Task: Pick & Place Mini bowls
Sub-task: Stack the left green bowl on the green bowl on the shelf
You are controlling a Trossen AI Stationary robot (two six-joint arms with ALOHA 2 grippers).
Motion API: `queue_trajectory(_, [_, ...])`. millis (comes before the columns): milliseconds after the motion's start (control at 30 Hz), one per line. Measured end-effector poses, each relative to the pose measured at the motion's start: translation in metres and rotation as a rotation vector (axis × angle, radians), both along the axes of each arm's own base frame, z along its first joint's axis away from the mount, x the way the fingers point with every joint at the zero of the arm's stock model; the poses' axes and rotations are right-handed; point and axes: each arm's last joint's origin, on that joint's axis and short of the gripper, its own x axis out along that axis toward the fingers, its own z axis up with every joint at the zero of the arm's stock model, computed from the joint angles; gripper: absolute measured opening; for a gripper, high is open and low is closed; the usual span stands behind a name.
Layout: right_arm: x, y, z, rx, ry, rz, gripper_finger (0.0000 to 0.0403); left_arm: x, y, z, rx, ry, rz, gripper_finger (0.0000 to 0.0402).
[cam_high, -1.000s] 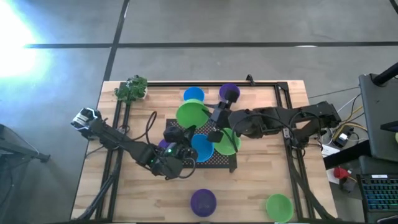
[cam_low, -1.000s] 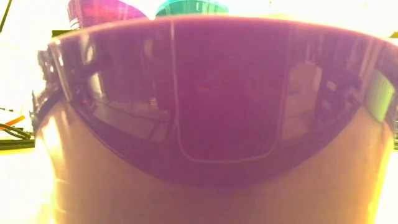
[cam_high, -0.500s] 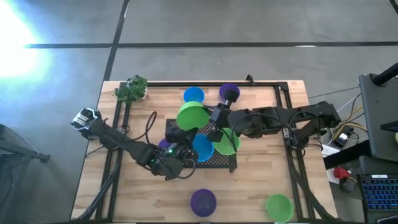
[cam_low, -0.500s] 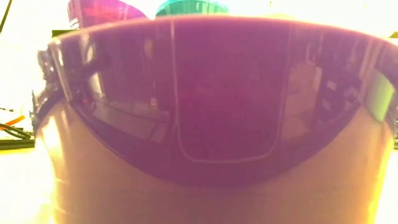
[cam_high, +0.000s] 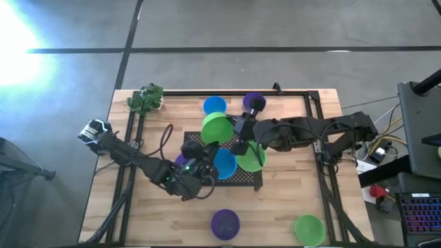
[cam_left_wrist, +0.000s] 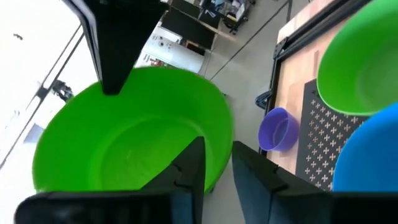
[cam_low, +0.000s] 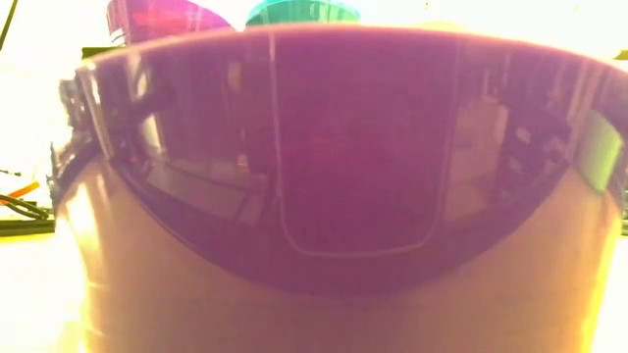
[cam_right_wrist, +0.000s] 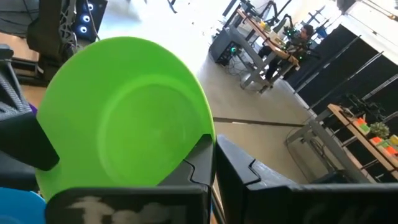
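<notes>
Above mat (cam_high: 247, 178): glossy lime bowl (cam_high: 218, 127)

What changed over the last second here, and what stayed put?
The lime green bowl shifted slightly toward the right arm's side. The right gripper closed on its rim; the left gripper, at the opposite rim, appears to have opened, letting go. Both arms, the mat and the other bowls stayed where they were.
</notes>
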Motion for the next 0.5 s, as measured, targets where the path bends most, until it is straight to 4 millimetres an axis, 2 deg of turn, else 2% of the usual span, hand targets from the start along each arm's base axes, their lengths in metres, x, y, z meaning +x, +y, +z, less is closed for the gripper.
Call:
queue_trajectory(267, [-0.012, -0.004, 0.024, 0.029, 0.007, -0.017, 0.0008, -0.002, -0.004, 0.001, -0.050, -0.063, -0.006, 0.0082])
queue_trajectory(500, [-0.039, -0.010, 0.047, 0.123, 0.049, -0.073, 0.0008, -0.009, -0.018, 0.001, -0.114, -0.130, -0.045, 0.0082])
